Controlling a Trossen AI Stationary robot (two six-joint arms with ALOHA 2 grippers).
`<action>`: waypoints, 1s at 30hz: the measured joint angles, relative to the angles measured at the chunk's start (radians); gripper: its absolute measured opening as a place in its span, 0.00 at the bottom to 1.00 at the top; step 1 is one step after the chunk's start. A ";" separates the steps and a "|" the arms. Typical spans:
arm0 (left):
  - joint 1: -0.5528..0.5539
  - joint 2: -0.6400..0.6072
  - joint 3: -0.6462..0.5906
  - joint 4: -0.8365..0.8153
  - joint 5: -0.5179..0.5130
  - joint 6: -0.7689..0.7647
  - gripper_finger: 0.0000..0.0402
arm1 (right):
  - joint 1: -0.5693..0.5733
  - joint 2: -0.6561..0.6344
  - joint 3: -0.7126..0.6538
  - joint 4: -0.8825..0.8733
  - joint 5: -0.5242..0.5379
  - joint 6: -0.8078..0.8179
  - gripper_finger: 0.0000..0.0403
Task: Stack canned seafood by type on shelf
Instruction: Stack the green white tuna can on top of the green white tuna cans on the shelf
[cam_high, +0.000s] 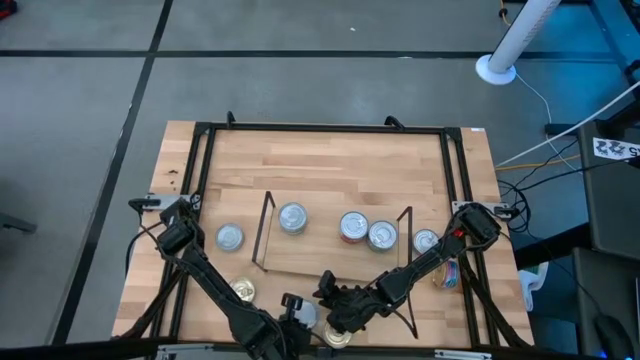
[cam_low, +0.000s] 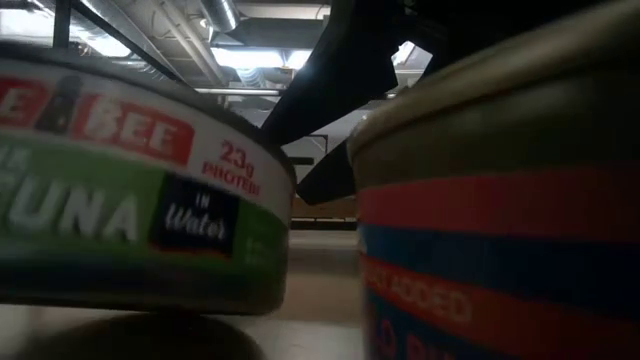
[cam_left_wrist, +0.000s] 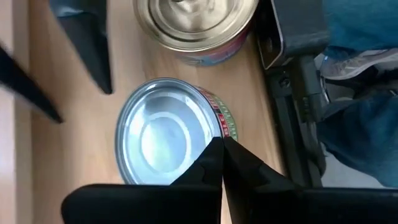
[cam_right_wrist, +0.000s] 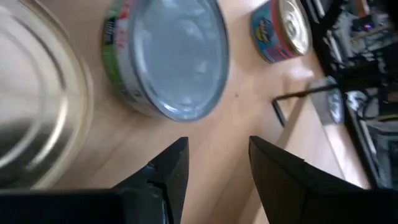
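Tins near edge: silver-topped tin (cam_left_wrist: 166, 134) and gold-topped tin (cam_left_wrist: 196, 25) side by side, off shelf (cam_high: 330, 262) | left gripper (cam_left_wrist: 222, 163) pressed together, empty, over silver tin's rim | right gripper (cam_right_wrist: 217, 163) parted, empty, just beside both | left nearer.

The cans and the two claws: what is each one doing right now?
Left claw: shut, empty, over the silver-topped tuna can.
Right claw: open, empty.
Silver-topped tuna can: upright on the table.
Gold-topped can: upright beside it.
Shelf: three cans, unstacked.
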 joint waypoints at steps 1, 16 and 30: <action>0.000 -0.001 0.004 -0.010 -0.002 0.000 0.00 | -0.001 0.000 0.000 0.000 -0.020 0.000 0.42; 0.023 -0.003 0.057 -0.128 -0.057 0.001 0.00 | -0.015 0.000 0.000 0.008 -0.161 0.000 0.42; 0.056 -0.027 0.057 -0.165 -0.070 0.001 0.00 | -0.016 0.000 0.000 -0.001 -0.221 0.001 0.42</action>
